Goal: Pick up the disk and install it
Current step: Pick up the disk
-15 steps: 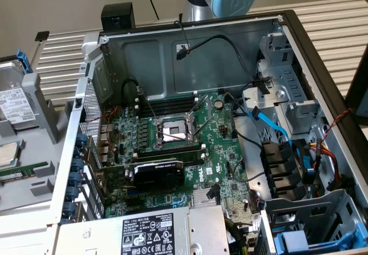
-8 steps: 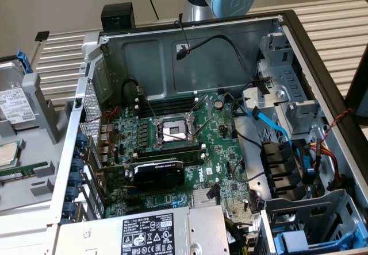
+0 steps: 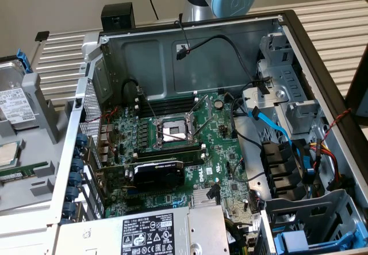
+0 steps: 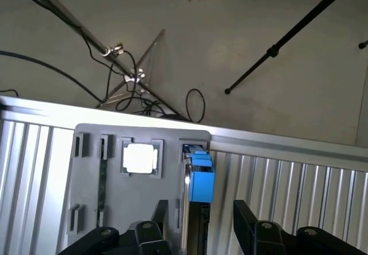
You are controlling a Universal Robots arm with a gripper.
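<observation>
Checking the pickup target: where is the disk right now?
At the exterior view's far left, outside the computer case: the disk stands on edge in the grey tray, beside the CPU chip.

Disk [image 3: 12, 103]: silver-grey metal, white printed label; its carrier [image 4: 200, 183] is bright blue.
Holder tray [image 4: 132, 197]: plain matte grey.
CPU chip [image 4: 140, 158]: bright silver.
Surface [image 4: 299, 192]: pale, ribbed in parallel slats.
Fingers [image 4: 250, 223]: black.
Motherboard [image 3: 172, 151]: green.
Power-supply box [image 3: 201, 226]: silver, with a black label printed in white.
Data cable [image 3: 276, 126]: light blue.
</observation>
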